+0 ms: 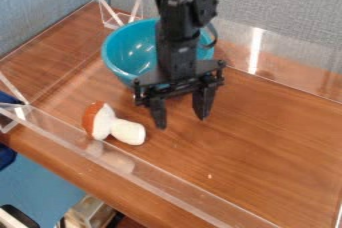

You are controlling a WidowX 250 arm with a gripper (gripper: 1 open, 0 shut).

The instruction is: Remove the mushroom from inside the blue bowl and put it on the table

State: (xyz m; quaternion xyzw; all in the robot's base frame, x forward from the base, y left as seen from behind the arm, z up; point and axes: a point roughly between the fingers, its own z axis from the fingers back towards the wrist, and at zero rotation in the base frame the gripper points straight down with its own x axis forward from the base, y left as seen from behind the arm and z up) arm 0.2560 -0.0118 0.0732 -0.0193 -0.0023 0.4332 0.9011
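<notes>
The mushroom (112, 126) lies on its side on the table (254, 142), near the front-left acrylic wall, its reddish-brown cap to the left and its cream stem to the right. The blue bowl (131, 54) stands behind it at the back left, and its inside looks empty. My gripper (181, 112) points down at the table just right of the mushroom and in front of the bowl. Its two black fingers are spread wide apart, open, with nothing between them. The arm covers the bowl's right side.
Low clear acrylic walls (287, 52) run round the table. A grey padded wall stands behind. Bare wood shows at the right and front right.
</notes>
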